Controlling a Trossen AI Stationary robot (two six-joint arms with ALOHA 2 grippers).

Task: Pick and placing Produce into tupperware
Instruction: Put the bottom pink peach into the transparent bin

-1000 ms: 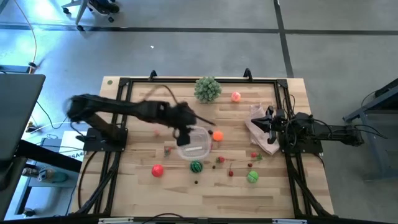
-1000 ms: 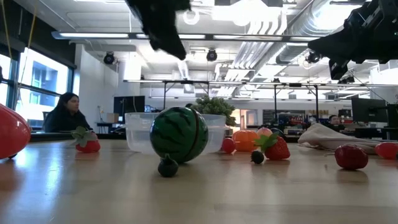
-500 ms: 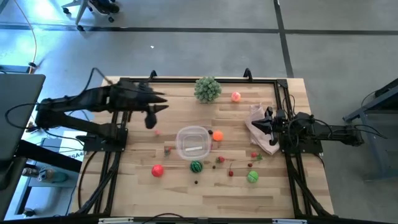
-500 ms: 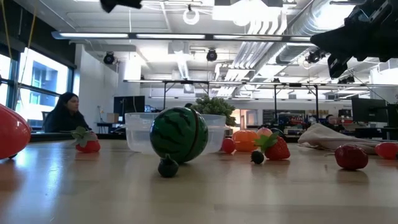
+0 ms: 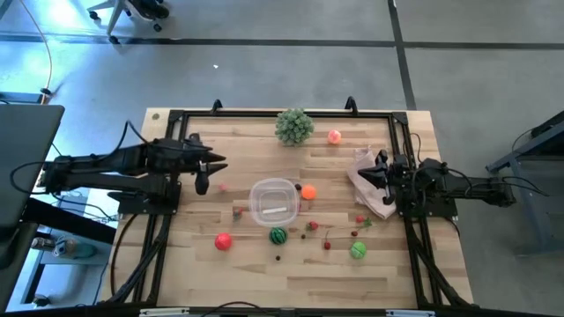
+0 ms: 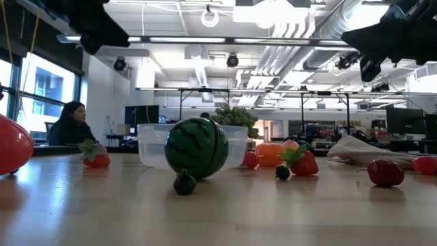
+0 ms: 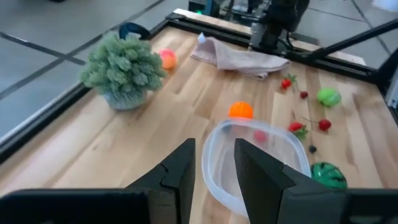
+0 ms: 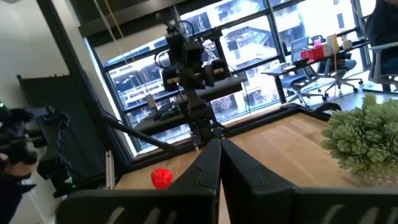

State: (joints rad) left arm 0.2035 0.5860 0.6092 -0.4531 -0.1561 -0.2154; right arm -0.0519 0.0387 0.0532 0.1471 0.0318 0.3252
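The clear tupperware (image 5: 273,201) stands on its base mid-table, also in the left wrist view (image 7: 249,163). Produce lies around it on the wood: an orange ball (image 5: 308,190), a striped green ball (image 5: 278,236), a red ball (image 5: 223,240), a green ball (image 5: 358,251), a pink ball (image 5: 335,136) and small berries (image 5: 314,226). My left gripper (image 5: 204,173) hangs in the air left of the tupperware, open and holding nothing (image 7: 214,168). My right gripper (image 5: 376,167) waits, shut, above the pinkish-white bag (image 5: 370,187).
A bushy pale-green ball (image 5: 294,126) sits near the far edge. The bag lies at the right side by the right arm's base. A black frame (image 5: 264,114) runs around the table. Bare wood shows along the near edge. A person (image 6: 68,124) sits in the room beyond.
My left gripper has pulled away from above the tupperware, rising and swinging toward the table's left edge; in the last half second it has moved only a little. The tupperware, earlier half covered by it, now shows whole. The right arm has kept still.
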